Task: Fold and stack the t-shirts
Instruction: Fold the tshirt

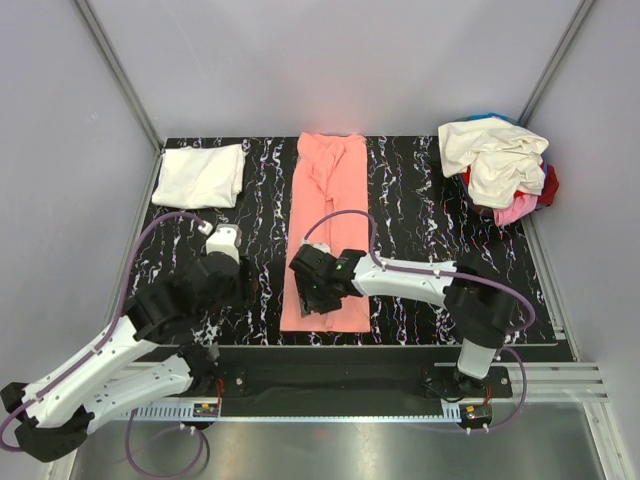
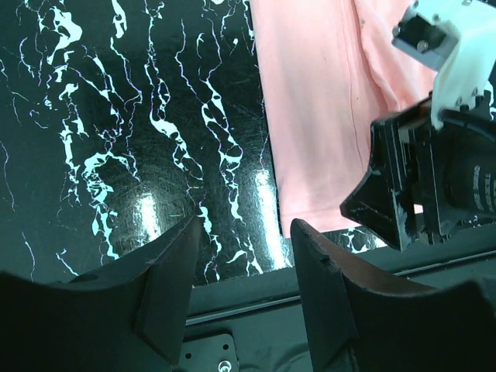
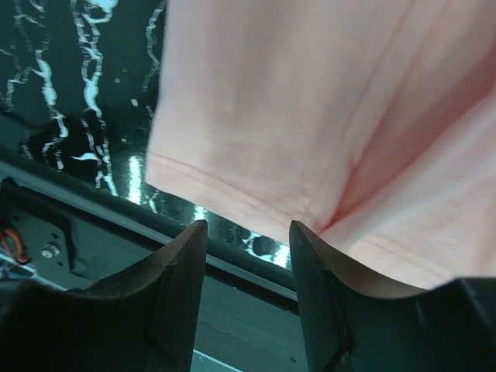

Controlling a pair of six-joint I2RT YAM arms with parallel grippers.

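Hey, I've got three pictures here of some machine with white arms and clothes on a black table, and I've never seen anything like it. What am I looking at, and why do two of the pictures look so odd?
These are two robot arms bolted at the near edge of a black marbled table. The wide picture comes from a camera above and behind them. The other two come from small cameras on each wrist, so the dark shapes at the bottom are that arm's own gripper fingers.

In the middle lies a salmon-pink t-shirt, folded into a long strip. A folded white t-shirt sits at the far left corner, and a pile of unfolded shirts at the far right.

The right gripper hangs open over the pink shirt's near hem, holding nothing. The left gripper is open over bare table beside it.
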